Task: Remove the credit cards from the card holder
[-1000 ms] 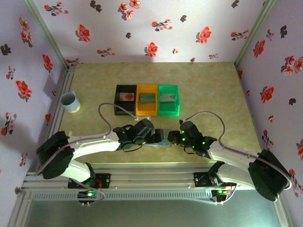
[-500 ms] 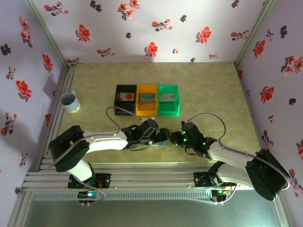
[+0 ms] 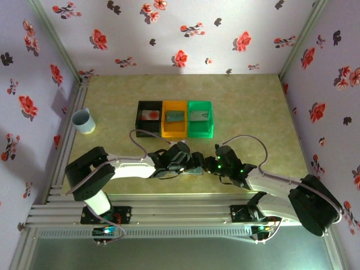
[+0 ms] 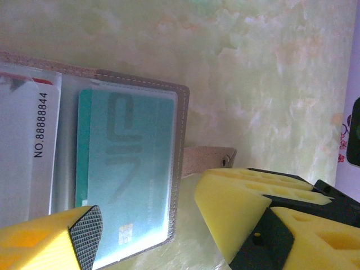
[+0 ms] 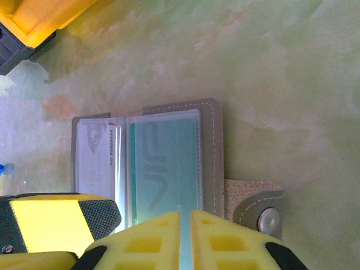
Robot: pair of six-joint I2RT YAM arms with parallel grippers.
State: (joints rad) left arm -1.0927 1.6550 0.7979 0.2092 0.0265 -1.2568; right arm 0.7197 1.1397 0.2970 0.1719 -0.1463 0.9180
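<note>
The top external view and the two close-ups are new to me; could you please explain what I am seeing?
These are two robot arms bolted at the near edge of a table. The top view looks down from above and behind; each close-up comes from a camera on one wrist, so the yellow shapes are that arm's fingers. On it lie an open card holder with a white card and a teal card in clear sleeves, a black bin, an orange bin and a green bin, each holding a card, and a cup. The left gripper stands open by the holder, holding nothing. The right gripper is closed at the holder's edge; whether it pinches it I cannot tell.
</note>
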